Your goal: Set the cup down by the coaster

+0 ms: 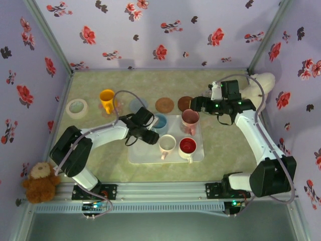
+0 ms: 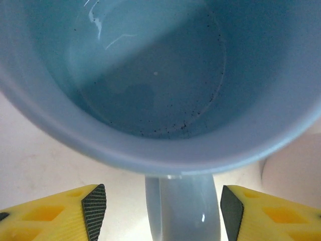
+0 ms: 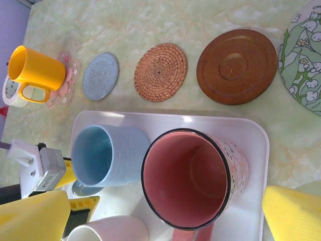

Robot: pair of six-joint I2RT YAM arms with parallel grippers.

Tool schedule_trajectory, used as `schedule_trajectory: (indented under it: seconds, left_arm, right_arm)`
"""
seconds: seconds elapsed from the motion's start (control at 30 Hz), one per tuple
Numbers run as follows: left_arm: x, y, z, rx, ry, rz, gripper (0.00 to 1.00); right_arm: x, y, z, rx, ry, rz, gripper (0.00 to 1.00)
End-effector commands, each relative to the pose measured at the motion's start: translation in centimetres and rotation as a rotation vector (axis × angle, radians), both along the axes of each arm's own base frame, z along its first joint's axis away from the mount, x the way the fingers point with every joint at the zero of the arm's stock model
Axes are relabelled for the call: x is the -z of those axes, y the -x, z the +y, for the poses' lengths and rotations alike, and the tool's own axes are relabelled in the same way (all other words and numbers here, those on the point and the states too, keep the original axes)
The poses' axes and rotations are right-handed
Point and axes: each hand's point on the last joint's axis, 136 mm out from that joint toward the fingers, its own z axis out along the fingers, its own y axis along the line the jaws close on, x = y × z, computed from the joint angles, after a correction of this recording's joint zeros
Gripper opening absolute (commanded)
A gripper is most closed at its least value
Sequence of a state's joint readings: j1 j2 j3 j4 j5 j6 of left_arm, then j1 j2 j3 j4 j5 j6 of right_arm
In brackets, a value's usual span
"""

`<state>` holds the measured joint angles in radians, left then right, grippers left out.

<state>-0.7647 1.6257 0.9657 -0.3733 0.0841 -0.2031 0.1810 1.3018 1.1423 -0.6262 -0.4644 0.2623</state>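
No writing, brand, number or sign can be read on the blue cup or the white tray.

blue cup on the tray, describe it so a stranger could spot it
On the table, look at the white tray. The blue cup stands near the middle of its far edge, beside the pink cup. It's the only pale blue, ribbed one.

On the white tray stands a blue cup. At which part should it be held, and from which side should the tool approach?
I would grip the handle of the blue cup, coming from the left arm's side. The cup stands upright, its handle sticking out toward the left tool, whose pads flank it. The pink mug crowds the other side.
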Motion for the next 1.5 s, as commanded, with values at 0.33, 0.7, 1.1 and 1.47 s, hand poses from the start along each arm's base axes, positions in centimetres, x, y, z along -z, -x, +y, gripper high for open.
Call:
schedule_trajectory:
  seconds: [0.33, 0.7, 1.1, 1.47]
  left_arm:
    - [0.6, -1.0, -1.6, 0.044, 0.016, 0.031, 0.55]
    - [0.2, -2.0, -1.3, -0.002, 0.002, 0.005, 0.45]
    - [0.0, -2.8, -1.2, -0.030, -0.003, -0.030, 0.33]
    - [-0.7, -3.1, -0.8, -0.060, -0.019, -0.040, 0.17]
  right_arm:
    - [0.2, -1.5, -0.3, 0.009, 0.029, -0.008, 0.99]
    - [1.2, -1.4, -0.5, -0.001, 0.057, 0.008, 0.99]
    - [1.0, -1.7, -0.5, 0.005, 0.051, 0.002, 0.99]
    - [1.3, -2.0, -0.2, 0.006, 0.032, 0.009, 0.99]
